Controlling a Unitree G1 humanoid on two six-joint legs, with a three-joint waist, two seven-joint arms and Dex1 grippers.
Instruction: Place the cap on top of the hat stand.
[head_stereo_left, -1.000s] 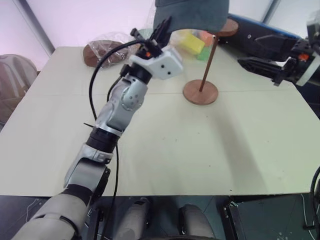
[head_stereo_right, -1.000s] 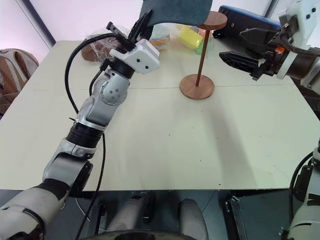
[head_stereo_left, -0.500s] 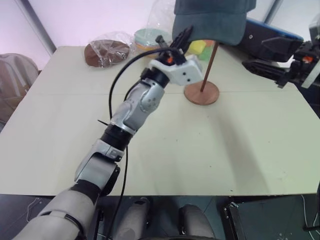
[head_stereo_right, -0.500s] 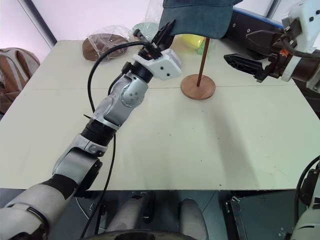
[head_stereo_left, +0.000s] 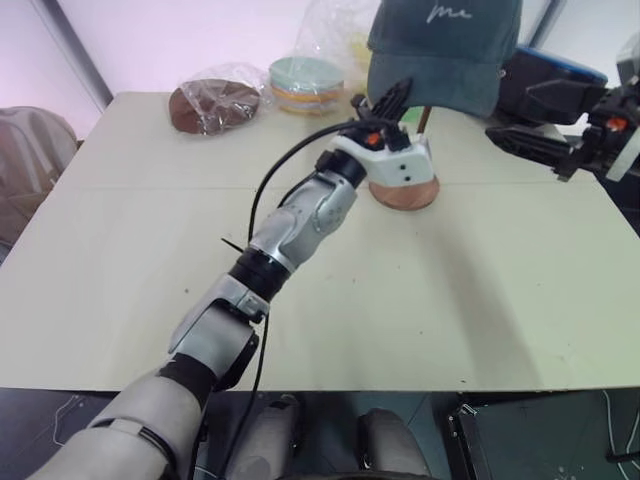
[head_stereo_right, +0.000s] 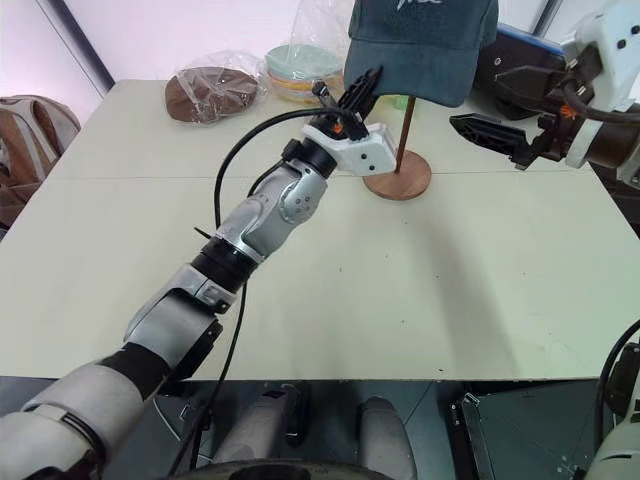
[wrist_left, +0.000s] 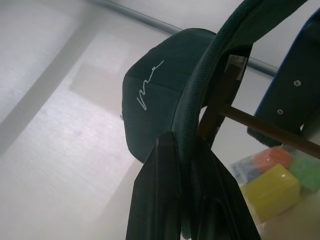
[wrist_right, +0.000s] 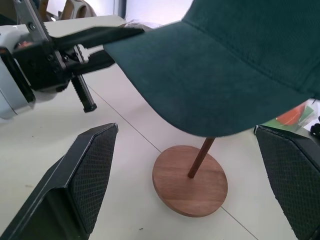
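- Since the earlier frame your left hand (head_stereo_right: 362, 85) has carried the cap (head_stereo_left: 445, 50) rightward; it now hangs over the hat stand (head_stereo_right: 398, 172), hiding the top disc.
- That hand is clamped shut on the cap's brim edge.
- Your right hand (head_stereo_right: 490, 102) waits wide open and empty, just right of the stand's rod.
- Behind on the bench (head_stereo_left: 400, 290): a wrapped brown disc (head_stereo_left: 210, 103), stacked plates (head_stereo_left: 307, 84), and coloured blocks (wrist_left: 272, 187) half hidden.
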